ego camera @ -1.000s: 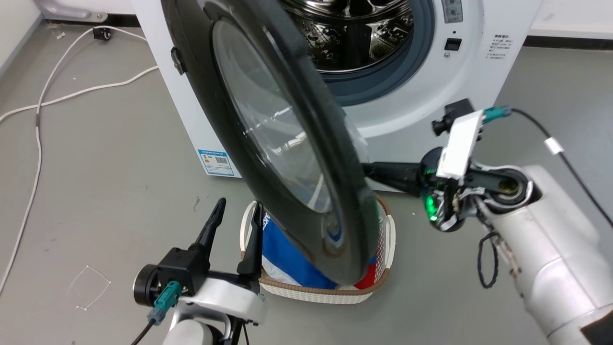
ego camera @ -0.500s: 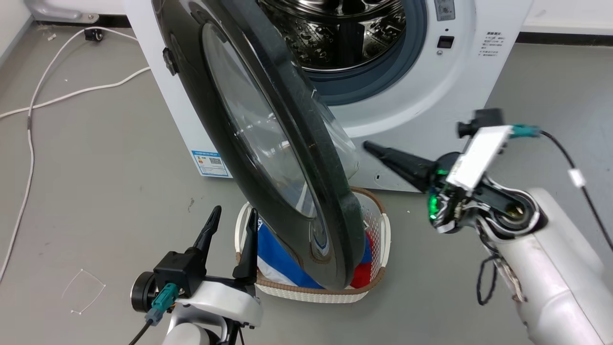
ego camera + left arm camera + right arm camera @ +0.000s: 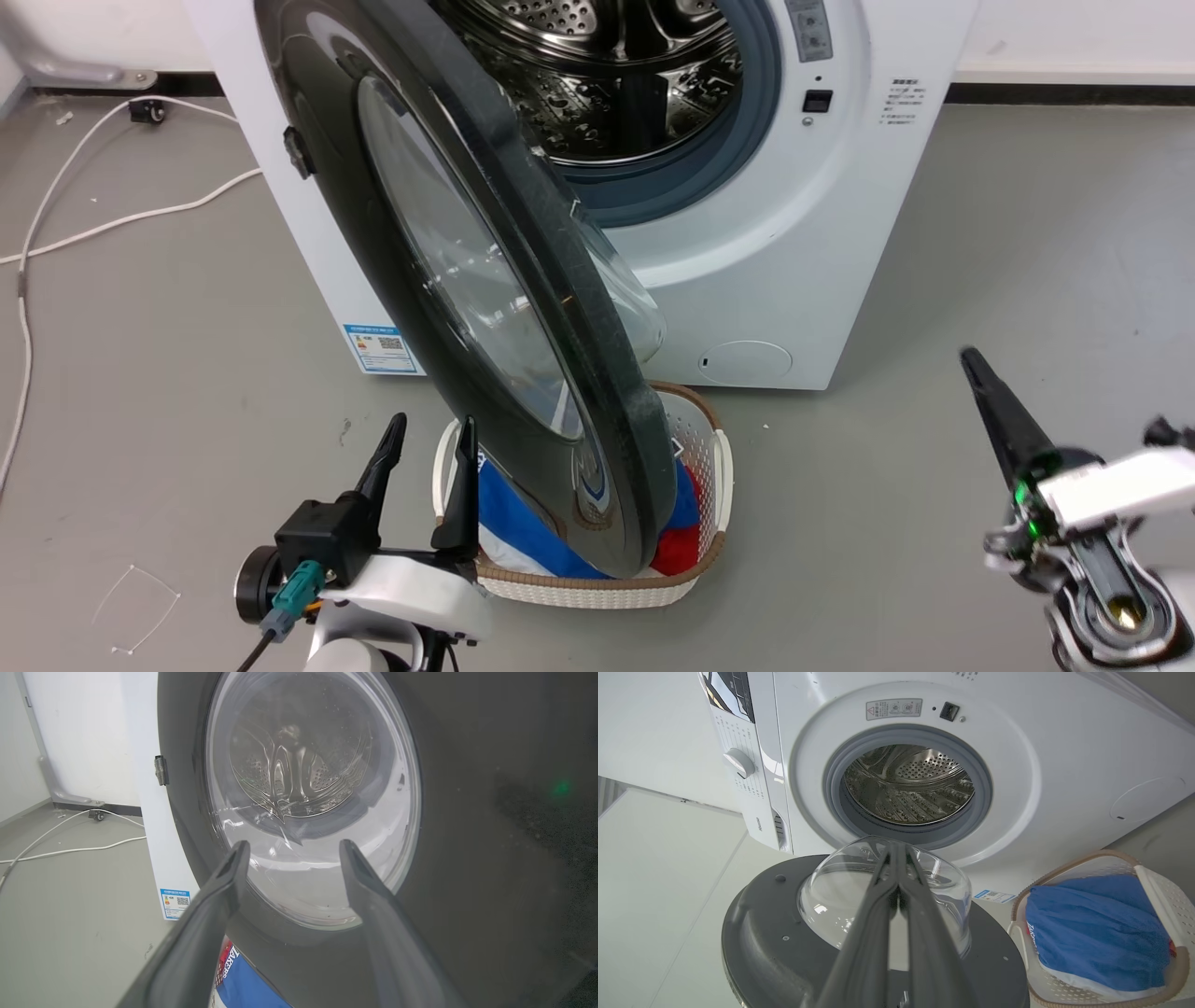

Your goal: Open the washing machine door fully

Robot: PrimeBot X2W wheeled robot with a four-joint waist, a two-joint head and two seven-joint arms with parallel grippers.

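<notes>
Washing machine (image 3: pixel 822 233): standing on a plain grey floor (image 3: pixel 1027 233), backing onto a white wall edged with a black skirting strip (image 3: pixel 1074 93), showing its perforated steel drum (image 3: pixel 607 84) through the grey-rimmed opening.
Washing machine door (image 3: pixel 485 308): hanging partway open on a hinge at the machine's left edge, jutting out from the machine's front, glass bowl facing the machine.
Machine's front: carrying a blue label (image 3: pixel 378 347) low at its left corner and a small round flap (image 3: pixel 745 361) low on its right.
Laundry basket (image 3: pixel 719 467): sitting on the floor just in front of the machine, under the door's free edge, holding blue cloth (image 3: pixel 513 523) with some red showing.
Left gripper (image 3: pixel 431 423): hovering in front of the machine on the door's outer side, fingers spread apart, holding nothing, pointing at the glossy black face.
Right gripper (image 3: pixel 969 357): hanging well out from the machine's front, toward its right, fingers pressed together on nothing.
White cable (image 3: pixel 93 224): trailing across the floor off the machine's left side.
</notes>
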